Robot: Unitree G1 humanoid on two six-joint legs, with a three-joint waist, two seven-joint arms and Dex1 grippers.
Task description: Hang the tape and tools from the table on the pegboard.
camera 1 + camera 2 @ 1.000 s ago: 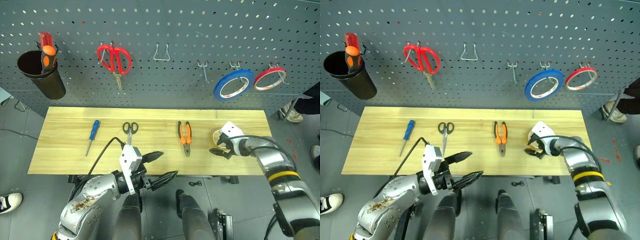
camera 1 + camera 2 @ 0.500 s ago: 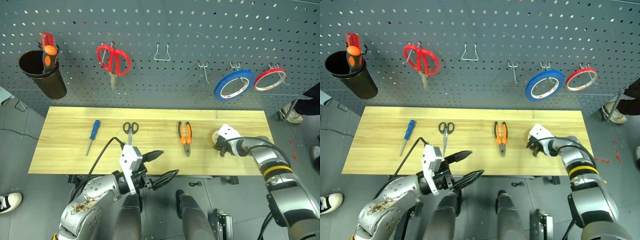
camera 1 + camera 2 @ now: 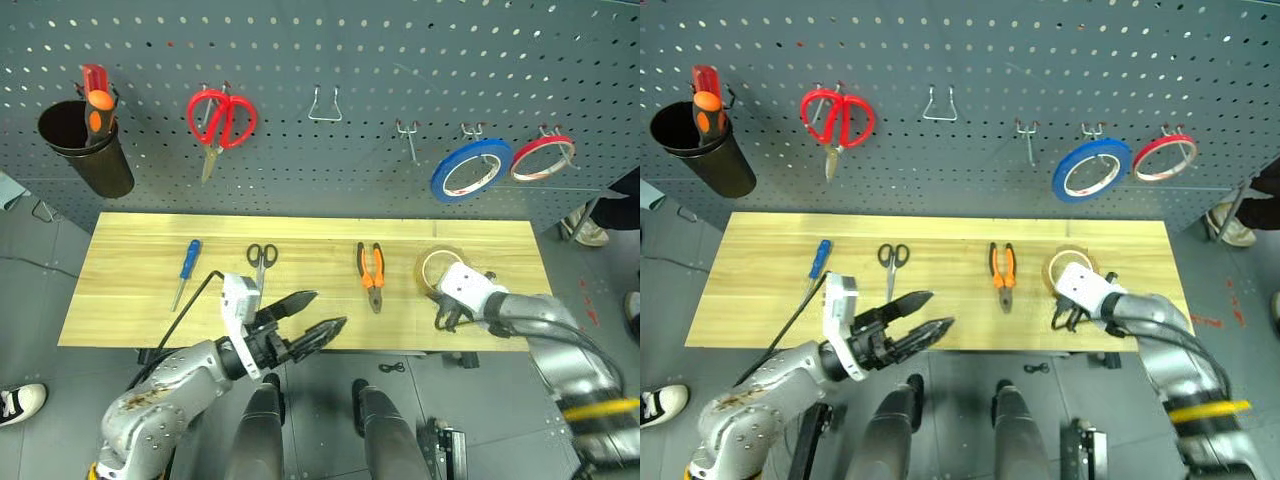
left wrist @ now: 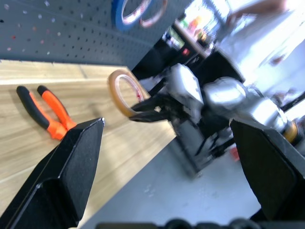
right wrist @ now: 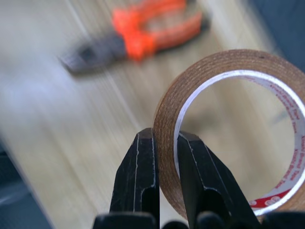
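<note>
1. My right gripper [image 5: 164, 143] pinches the tape [image 5: 228, 129] by its rim, the ring upright above the table [image 3: 130, 300].
2. The pliers [image 3: 370, 275] lie just left of it.
3. My left gripper [image 3: 310, 315] hangs spread wide, holding nothing.

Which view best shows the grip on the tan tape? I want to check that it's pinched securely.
The right wrist view: the right gripper is shut on the tape, one finger inside the ring and one outside. The left wrist view shows the tape upright in that gripper, from the side. The eye views show it small, above the table.
</note>
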